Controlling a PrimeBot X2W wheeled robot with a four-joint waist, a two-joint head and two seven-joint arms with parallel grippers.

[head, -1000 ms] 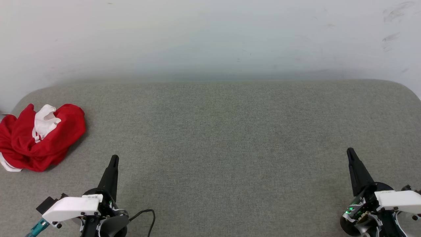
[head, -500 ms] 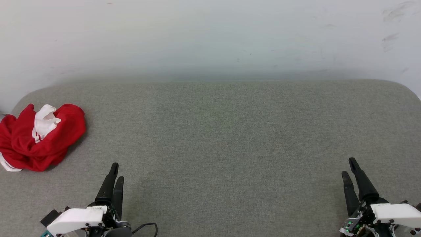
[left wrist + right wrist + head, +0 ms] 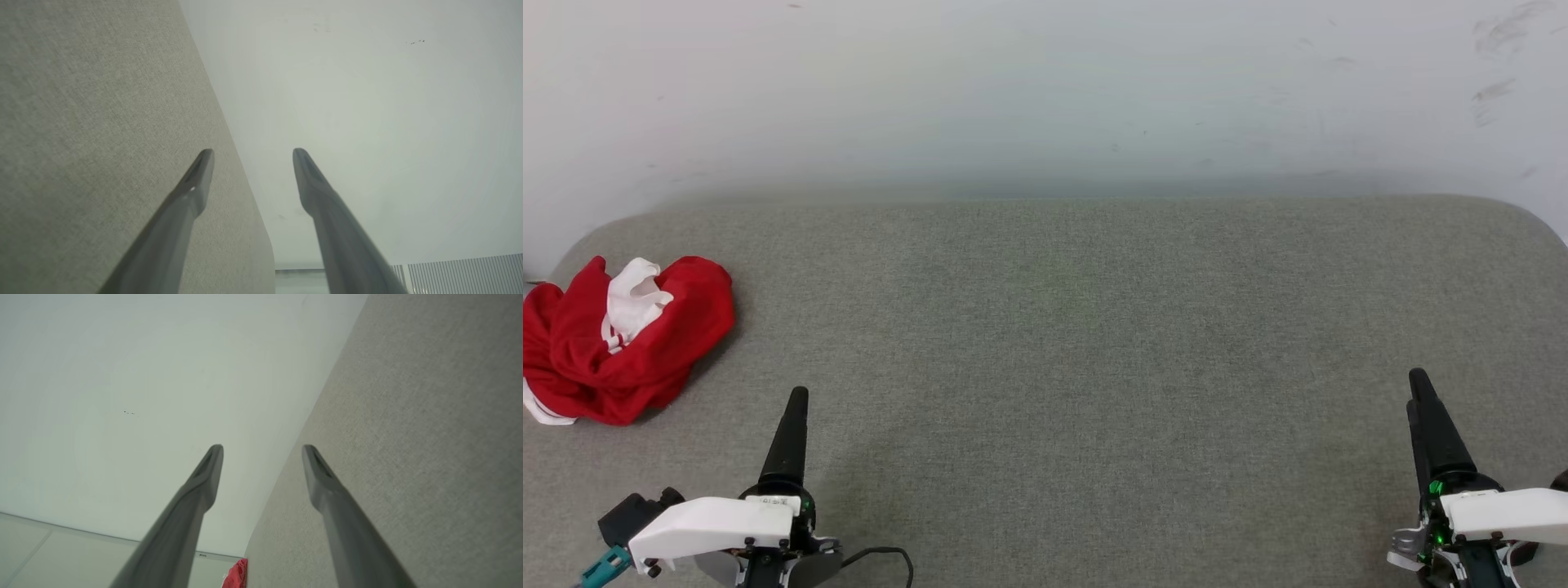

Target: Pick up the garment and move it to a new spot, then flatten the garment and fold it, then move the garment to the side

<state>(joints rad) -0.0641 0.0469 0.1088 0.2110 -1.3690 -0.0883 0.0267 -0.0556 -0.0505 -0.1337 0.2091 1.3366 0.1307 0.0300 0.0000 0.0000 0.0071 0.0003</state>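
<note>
Both tools, shut a second ago, now stand spread wide and empty: left tool (image 3: 249, 153), right tool (image 3: 262, 448). The garment (image 3: 621, 351) lies crumpled and unmoved at the worktop's (image 3: 1094, 343) left edge, well apart from both. The pickup appears readied but not begun.

Grey fabric surface (image 3: 1094, 343) against scuffed pale wall (image 3: 1045, 90).

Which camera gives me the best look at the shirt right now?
The head view: the crumpled shirt lies nearly whole at the table's far left. The right wrist view catches just a red sliver at its bottom edge; the left wrist view faces table and wall.
</note>
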